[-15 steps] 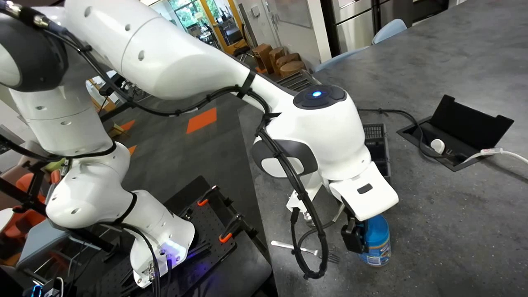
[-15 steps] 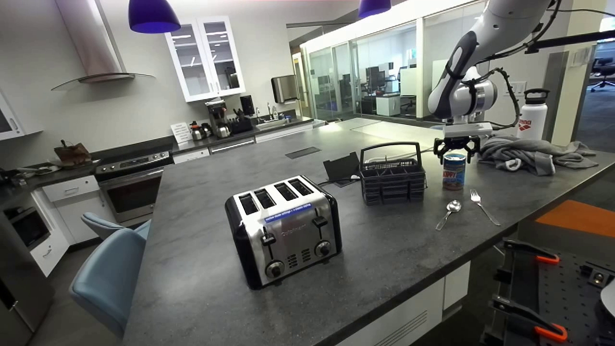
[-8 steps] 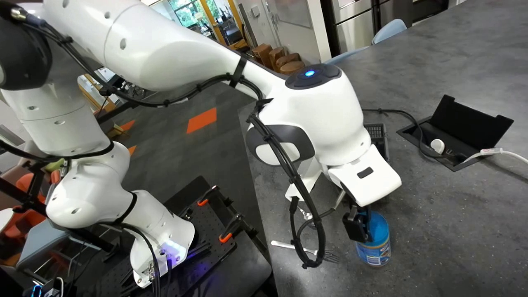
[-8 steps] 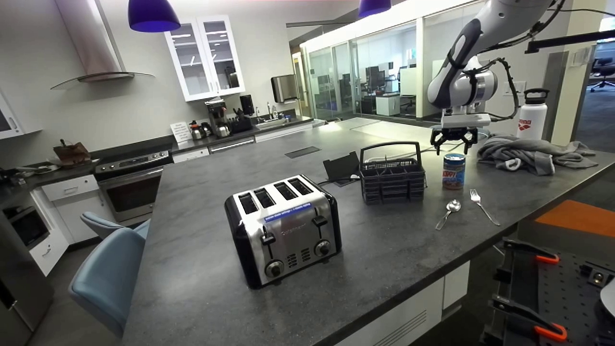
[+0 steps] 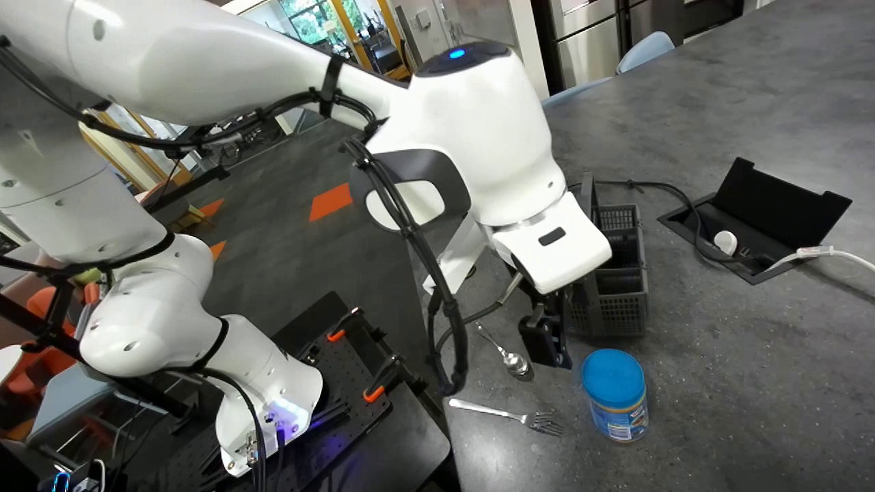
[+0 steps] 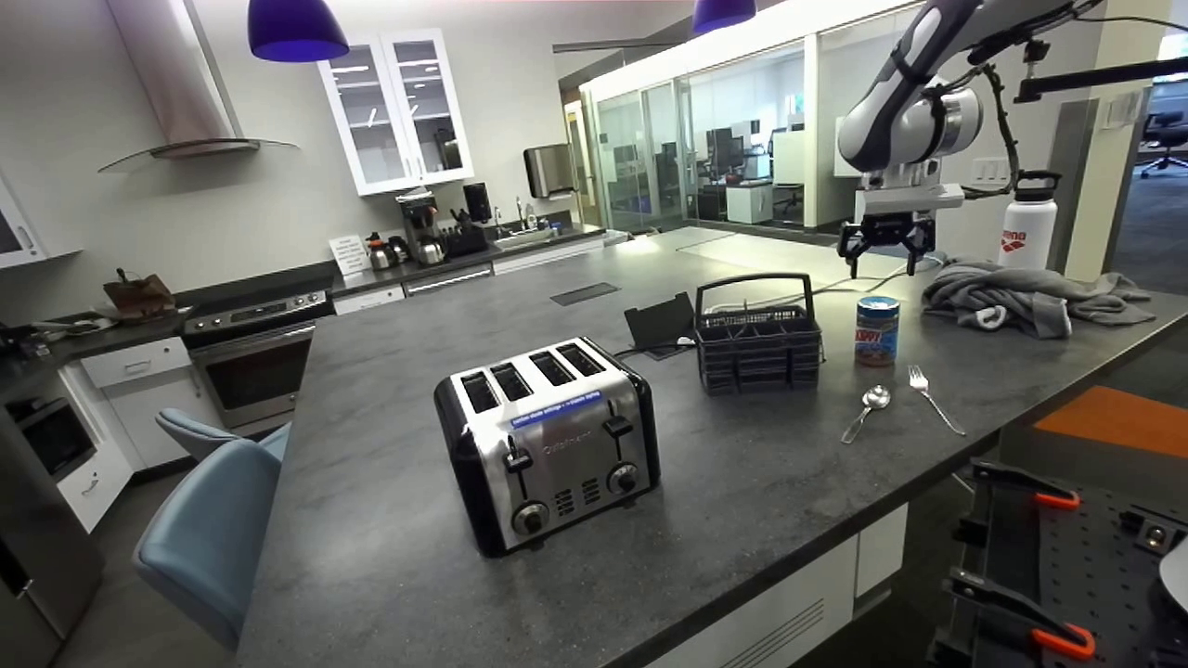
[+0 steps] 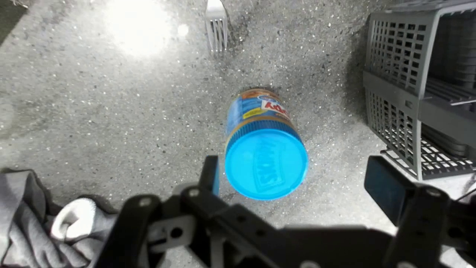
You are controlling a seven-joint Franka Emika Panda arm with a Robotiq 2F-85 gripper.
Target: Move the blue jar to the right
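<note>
The blue jar has a bright blue lid and a blue label with a brownish lower part. It stands upright on the dark grey table in both exterior views [image 5: 615,396] [image 6: 876,332]. In the wrist view it shows from above, the lid [image 7: 266,163] between the lines of the two fingers, closer to the left one. My gripper [image 5: 547,338] [image 6: 886,264] is open and empty, raised above the table and apart from the jar. It also shows in the wrist view with its fingers wide apart [image 7: 292,169].
A black basket rack [image 6: 759,353] stands beside the jar. A spoon [image 6: 868,413] and a fork [image 6: 933,399] lie near it. A grey cloth [image 6: 1030,297] and white bottle [image 6: 1028,227] stand behind. A toaster [image 6: 557,455] and an open black socket box [image 5: 759,219] are farther off.
My gripper has lifted off from around the jar's lid and moved back from it, towards the robot's base side. The jar has stayed in place.
</note>
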